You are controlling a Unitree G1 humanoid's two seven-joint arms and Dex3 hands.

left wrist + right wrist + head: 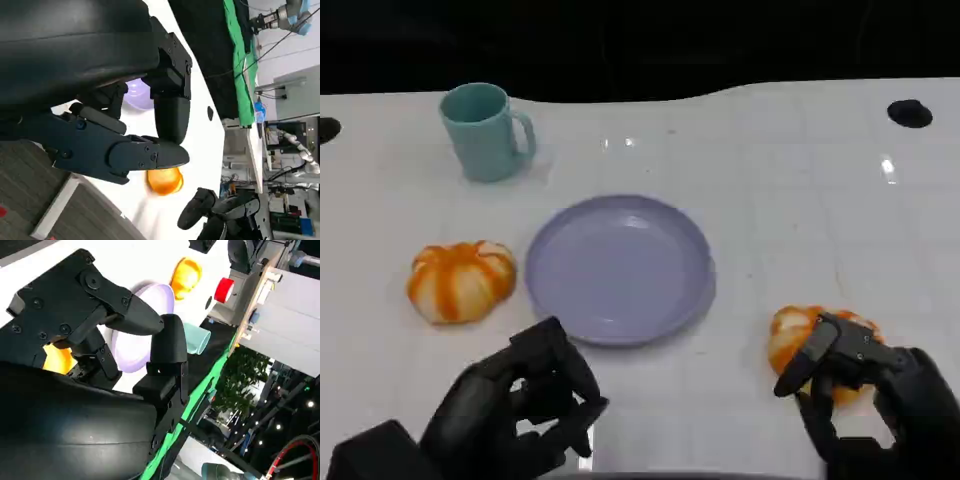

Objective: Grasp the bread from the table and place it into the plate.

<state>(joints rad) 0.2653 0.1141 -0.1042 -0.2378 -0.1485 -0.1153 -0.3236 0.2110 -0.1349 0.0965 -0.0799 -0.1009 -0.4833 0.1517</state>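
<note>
At near right, the round orange-and-white bread roll (820, 345) is on the table near the right hand (865, 385), for transfer to the lavender plastic plate (620, 268); left hand (520, 410) curled, empty.

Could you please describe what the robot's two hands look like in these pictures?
Both the left hand and the right hand are matte black, built of blocky, angular finger segments with small screws visible. Each wrist view shows a smooth, rounded, glossy black shell behind the fingers. No cables or markings are visible on the hands.
</note>
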